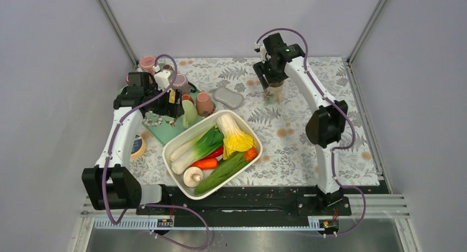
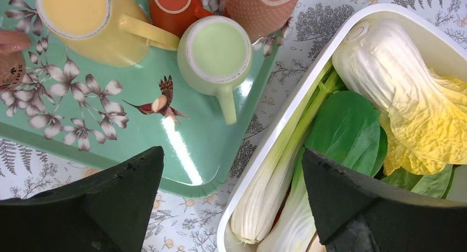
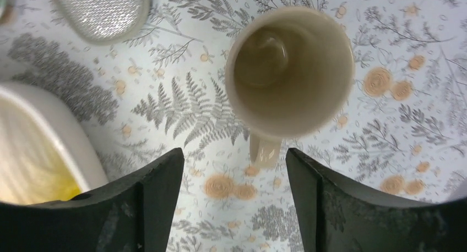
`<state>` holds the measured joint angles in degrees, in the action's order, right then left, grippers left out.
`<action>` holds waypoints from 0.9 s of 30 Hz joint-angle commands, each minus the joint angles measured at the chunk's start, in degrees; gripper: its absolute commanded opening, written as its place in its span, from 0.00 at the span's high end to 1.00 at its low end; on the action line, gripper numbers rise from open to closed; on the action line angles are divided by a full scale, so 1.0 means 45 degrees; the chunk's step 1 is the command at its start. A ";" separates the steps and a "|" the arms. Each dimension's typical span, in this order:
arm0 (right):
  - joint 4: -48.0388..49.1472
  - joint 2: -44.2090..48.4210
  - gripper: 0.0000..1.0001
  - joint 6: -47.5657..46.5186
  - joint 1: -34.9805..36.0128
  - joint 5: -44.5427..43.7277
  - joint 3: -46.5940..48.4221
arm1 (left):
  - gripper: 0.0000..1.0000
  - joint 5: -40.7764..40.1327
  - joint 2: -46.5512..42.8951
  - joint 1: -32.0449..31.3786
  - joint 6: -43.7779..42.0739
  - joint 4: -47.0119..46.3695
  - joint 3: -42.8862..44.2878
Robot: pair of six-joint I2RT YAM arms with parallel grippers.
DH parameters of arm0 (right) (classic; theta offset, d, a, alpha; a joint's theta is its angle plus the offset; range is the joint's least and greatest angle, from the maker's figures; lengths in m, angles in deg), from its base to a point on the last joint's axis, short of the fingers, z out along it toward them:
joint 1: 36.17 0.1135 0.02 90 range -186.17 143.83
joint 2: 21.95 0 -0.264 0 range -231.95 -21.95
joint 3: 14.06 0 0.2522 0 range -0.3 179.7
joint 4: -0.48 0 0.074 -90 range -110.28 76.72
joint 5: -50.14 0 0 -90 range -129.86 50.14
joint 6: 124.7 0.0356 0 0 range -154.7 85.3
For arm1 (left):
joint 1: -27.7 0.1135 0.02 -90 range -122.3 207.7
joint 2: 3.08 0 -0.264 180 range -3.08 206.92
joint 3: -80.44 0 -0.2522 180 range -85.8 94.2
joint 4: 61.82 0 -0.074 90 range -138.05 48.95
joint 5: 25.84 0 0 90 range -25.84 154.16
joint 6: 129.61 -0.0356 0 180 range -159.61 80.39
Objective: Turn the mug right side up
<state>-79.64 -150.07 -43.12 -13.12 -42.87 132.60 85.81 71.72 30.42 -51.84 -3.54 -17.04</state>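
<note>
Mug (image 3: 290, 70) is seen mouth-up on the fern-printed cloth (image 3: 182, 114), free beneath the right gripper (image 3: 234, 158), whose fingers are spread wide, apparently because release is complete, while the left gripper (image 2: 232, 153) is held open over the tray (image 2: 204, 131).

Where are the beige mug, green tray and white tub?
beige mug (image 3: 290, 70): right wrist view, inside of the cup.
green tray (image 2: 204, 147): left wrist view, bare surface near its corner.
white tub (image 2: 435, 37): left wrist view, inner wall.
</note>
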 commanded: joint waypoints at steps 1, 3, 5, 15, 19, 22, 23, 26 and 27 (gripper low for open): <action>0.2074 0.3701 0.21 -0.0552 0.0307 -0.0124 -0.2778 | 0.01 0.0252 -0.0307 0.0028 -0.0104 -0.0165 0.0258; 0.3370 0.4839 0.19 -0.0685 0.0303 -0.0357 -0.5004 | 0.01 0.0264 -0.0347 0.0011 -0.0152 -0.0165 0.0187; 0.4439 0.5752 0.20 -0.0715 0.0246 -0.0707 -0.6912 | 0.01 0.0267 -0.0340 0.0016 -0.0171 -0.0162 0.0149; 0.6248 0.4896 0.35 -0.0137 -0.0542 -0.0082 -0.9177 | 0.01 0.0321 -0.0465 0.0020 -0.0217 -0.0158 0.0030; 0.6392 0.3996 0.44 0.0035 -0.0738 -0.0699 -0.8587 | 0.01 0.0219 -0.0647 0.0011 -0.0318 -0.0165 -0.0112; 0.6595 0.3566 0.52 -0.0070 -0.0802 -0.0763 -0.8260 | 0.01 0.0283 -0.0733 0.0020 -0.0312 -0.0112 -0.0140; 0.6671 0.3453 0.55 -0.0079 -0.0815 -0.0727 -0.8161 | 0.01 0.0279 -0.0731 0.0020 -0.0315 -0.0117 -0.0124; 0.6696 0.2979 0.65 -0.0100 -0.0853 -0.0681 -0.7747 | 0.01 0.0263 -0.0711 0.0020 -0.0310 -0.0106 -0.0099; 0.6716 0.2825 0.68 -0.0067 -0.0868 -0.0665 -0.7604 | 0.01 0.0235 -0.0706 0.0020 -0.0310 -0.0101 -0.0094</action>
<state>-52.61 -135.73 -43.69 -16.53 -44.94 93.87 86.00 70.15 30.42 -52.28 -3.46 -17.68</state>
